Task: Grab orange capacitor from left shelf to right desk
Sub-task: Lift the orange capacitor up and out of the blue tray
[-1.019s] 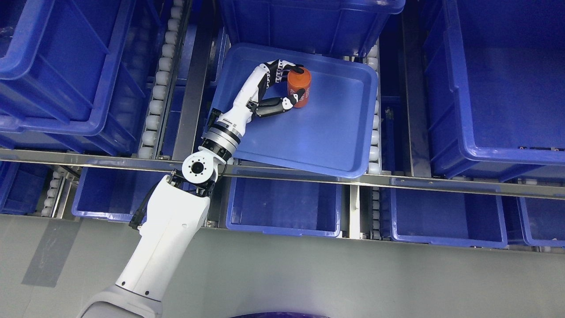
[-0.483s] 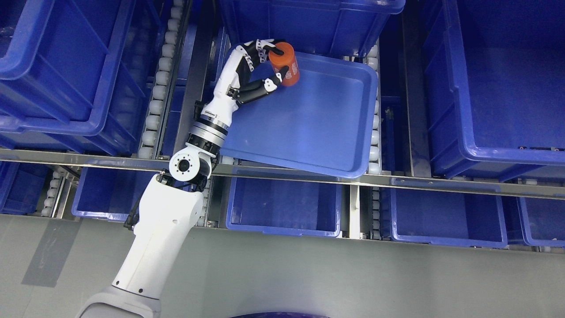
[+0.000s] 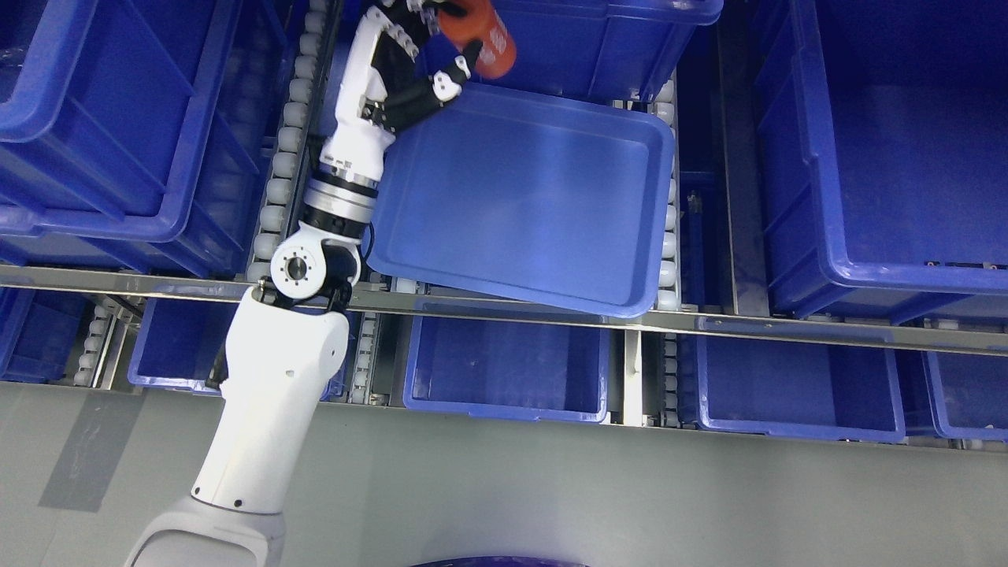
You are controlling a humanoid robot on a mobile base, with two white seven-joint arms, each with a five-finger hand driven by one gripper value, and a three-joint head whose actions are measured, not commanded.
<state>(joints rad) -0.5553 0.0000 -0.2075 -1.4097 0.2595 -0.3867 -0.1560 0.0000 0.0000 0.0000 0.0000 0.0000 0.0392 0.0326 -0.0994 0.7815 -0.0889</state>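
We see the shelf [image 3: 504, 311] with its rows of blue bins, and the shallow blue tray [image 3: 543, 213] in the middle of it. Our left arm [image 3: 268, 409] reaches up past the tray's left edge. The left robot hand [image 3: 409, 55] pinches the orange capacitor [image 3: 484, 35], tilted, at the picture's top edge above the tray's far-left corner

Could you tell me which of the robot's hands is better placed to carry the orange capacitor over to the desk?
The left. The left hand is already closed around the orange capacitor and holds it above the tilted blue tray near the picture's top edge. The right arm is out of view, so a handover looks needless.
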